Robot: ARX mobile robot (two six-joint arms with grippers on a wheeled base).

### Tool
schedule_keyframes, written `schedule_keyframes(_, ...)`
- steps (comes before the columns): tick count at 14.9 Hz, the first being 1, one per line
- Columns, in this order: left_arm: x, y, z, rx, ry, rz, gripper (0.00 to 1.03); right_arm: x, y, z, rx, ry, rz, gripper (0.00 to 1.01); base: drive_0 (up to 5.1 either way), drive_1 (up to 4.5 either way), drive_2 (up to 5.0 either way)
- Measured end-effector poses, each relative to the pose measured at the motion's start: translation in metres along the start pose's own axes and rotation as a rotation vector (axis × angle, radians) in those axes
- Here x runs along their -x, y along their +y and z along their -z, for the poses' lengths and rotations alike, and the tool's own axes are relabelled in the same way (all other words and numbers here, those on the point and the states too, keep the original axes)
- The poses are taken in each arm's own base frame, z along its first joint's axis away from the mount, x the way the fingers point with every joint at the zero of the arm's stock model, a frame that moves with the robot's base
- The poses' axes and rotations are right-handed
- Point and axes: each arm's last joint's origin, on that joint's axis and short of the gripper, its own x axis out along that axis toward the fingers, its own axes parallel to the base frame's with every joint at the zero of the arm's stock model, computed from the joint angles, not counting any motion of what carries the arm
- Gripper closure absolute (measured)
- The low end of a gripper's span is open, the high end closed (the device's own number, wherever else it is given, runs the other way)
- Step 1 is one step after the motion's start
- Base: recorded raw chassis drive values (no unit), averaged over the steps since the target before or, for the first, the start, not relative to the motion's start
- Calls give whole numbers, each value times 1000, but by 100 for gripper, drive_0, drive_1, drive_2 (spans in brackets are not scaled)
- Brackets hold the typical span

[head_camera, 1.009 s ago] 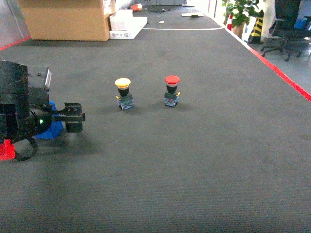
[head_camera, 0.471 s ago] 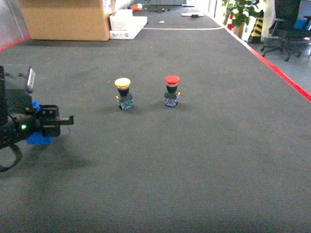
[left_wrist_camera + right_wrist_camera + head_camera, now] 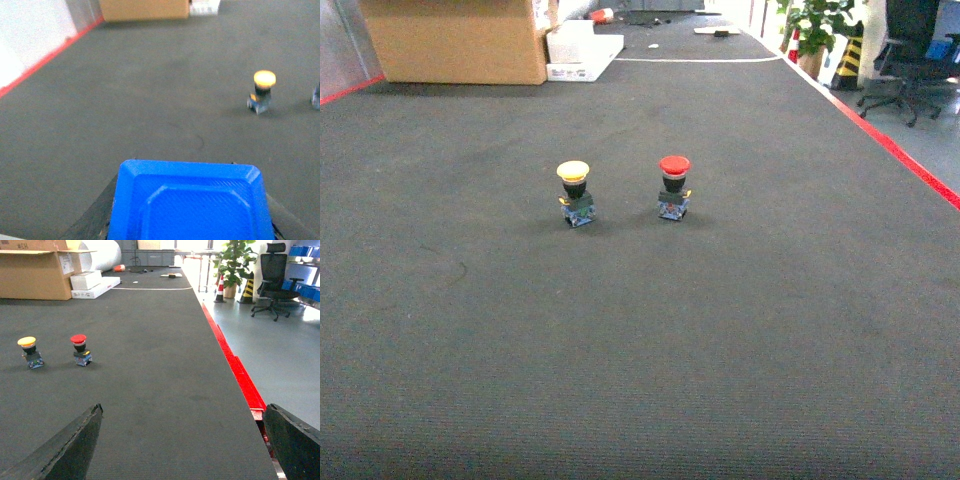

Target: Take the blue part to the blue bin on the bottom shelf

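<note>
The blue part, a flat piece with chamfered corners, fills the bottom of the left wrist view. My left gripper is shut on it, with a dark finger showing on either side, above the black belt. In the right wrist view my right gripper stands open over the belt near its red right edge, with nothing between its fingers. Neither gripper appears in the head view. The blue bin and the bottom shelf are out of view.
A yellow-capped push button and a red-capped one stand mid-belt. A cardboard box and white boxes sit at the far end. Beyond the red edge are a plant and an office chair.
My left arm, carrying the blue part, has moved left along the belt and left the head view. The two push buttons have not moved.
</note>
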Motion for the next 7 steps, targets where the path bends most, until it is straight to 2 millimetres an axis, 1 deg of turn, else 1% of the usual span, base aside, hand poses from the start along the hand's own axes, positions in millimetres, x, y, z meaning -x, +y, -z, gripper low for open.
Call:
schedule_keyframes(1, 25, 7, -11, 45, -68, -25, 59, 0, 0, 0, 0, 0, 0, 3, 0, 0, 0)
schedule_keyframes(2, 46, 15, -16, 93, -114, -43, 59, 0, 0, 0, 0, 1, 0, 3, 0, 0, 0)
schedule_keyframes(3, 57, 20, -21, 142, -155, -57, 59, 0, 0, 0, 0, 1, 0, 3, 0, 0, 0)
schedule_keyframes(4, 59, 17, -23, 148, -156, -39, 59, 0, 0, 0, 0, 0, 0, 3, 0, 0, 0)
schedule_keyframes(5, 58, 14, -18, 128, -125, -22, 59, 0, 0, 0, 0, 1, 0, 3, 0, 0, 0)
schedule_keyframes(7, 58, 13, -19, 138, -127, -14, 59, 0, 0, 0, 0, 0, 0, 3, 0, 0, 0)
